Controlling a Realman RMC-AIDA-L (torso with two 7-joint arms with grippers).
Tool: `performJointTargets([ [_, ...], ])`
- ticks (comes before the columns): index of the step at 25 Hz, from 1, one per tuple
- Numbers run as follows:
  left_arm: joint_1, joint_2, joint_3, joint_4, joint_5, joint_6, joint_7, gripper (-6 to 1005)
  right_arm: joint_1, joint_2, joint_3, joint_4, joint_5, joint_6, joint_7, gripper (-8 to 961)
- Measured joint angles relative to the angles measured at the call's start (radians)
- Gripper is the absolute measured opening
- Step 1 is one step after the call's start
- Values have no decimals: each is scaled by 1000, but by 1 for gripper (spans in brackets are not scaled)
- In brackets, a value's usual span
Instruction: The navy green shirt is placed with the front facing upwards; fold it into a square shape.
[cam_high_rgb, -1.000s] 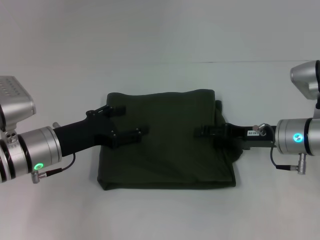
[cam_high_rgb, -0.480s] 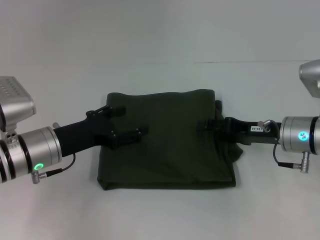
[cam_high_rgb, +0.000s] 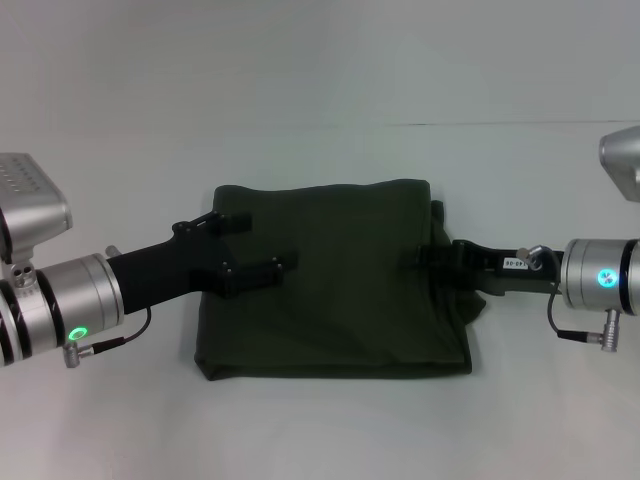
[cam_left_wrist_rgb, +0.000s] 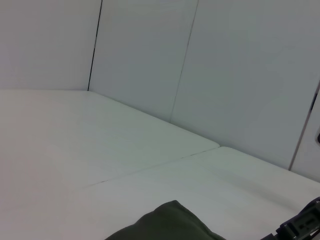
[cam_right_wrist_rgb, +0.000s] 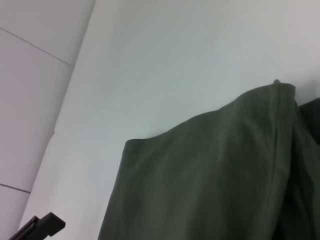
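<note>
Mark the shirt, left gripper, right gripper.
navy green shirt (cam_high_rgb: 340, 300), head view, middle of folded top layer.
left gripper (cam_high_rgb: 262, 245), head view, between fingertips.
right gripper (cam_high_rgb: 412, 258), head view, at fingertips.

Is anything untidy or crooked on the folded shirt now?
Yes. The shirt is nearly square, but at its right edge, under the right gripper, loose cloth bulges out past the fold. The left gripper rests over its left part.

1. Left gripper (cam_high_rgb: 262, 247): black, angular fingers; black forearm into a ribbed silver wrist cylinder with a green ring light and thin black cable.
2. Right gripper (cam_high_rgb: 414, 256): black, white label; silver wrist, green-blue light, dangling cable.
</note>
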Motion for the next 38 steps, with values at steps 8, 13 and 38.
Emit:
performJointTargets([
  [8,0,0,0,0,0,0,0,937,0,5,-5,10,-4,40,0,421],
  [13,0,0,0,0,0,0,0,937,0,6,-13,11,-9,58,0,223],
  [38,0,-1,-2,0,0,0,-2,937,-81,-24,26,-12,89,-64,-109,12],
])
